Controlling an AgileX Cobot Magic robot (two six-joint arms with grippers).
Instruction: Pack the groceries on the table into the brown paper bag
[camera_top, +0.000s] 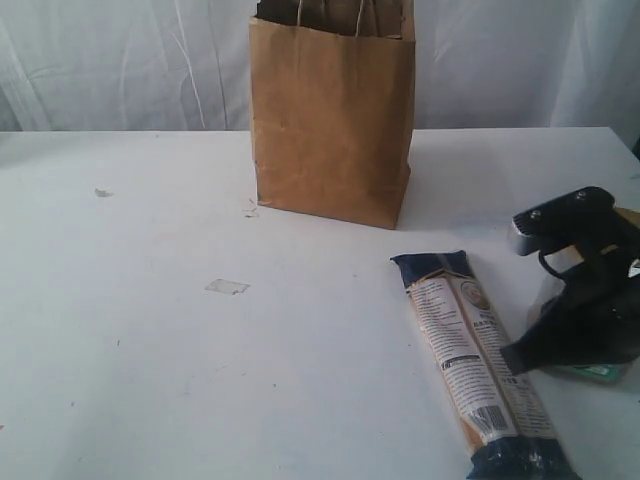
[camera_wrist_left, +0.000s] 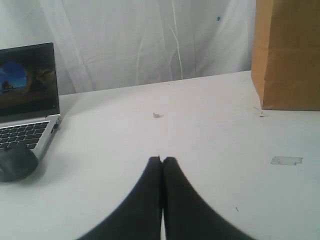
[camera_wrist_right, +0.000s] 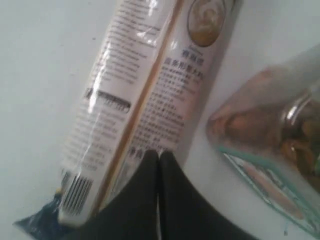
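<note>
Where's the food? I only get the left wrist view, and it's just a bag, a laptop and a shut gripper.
Observer: A pasta packet lies flat on the table. In the exterior view it is nearer the camera than the bag and to its right.
Operator: Is the other gripper holding it?
Observer: No. The right gripper is shut with nothing between its fingers. Its tips are at the packet's side, and I can't tell if they touch.
Operator: Anything else?
Observer: Yes, a clear jar with brownish stuff inside sits beside the packet.

Exterior and close right wrist views share the long pasta packet (camera_top: 472, 365).
</note>
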